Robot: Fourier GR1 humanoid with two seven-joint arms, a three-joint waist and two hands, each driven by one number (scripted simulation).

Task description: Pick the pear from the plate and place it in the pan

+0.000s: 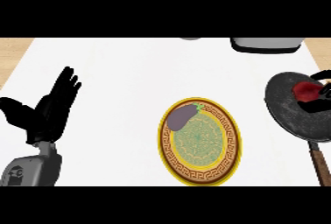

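A dark round pan (pixel 291 118) lies at the right edge, its brown handle (pixel 320 166) pointing toward me. Inside it sits a dark red pear (pixel 306 90). My right hand (pixel 313 105) comes in from the right edge over the pan, and its black fingers curl round the pear and hide part of it. The patterned yellow-rimmed plate (pixel 194 175) lies in the middle of the counter. A purple eggplant (pixel 181 117) rests on the plate's upper left. My left hand (pixel 48 111) rests open at the far left with its fingers up, well away from the plate.
A grey and white appliance (pixel 265 43) stands at the back right, just behind the pan. A small grey object (pixel 191 38) peeks in at the back edge. Wooden strips border the white counter at both sides.
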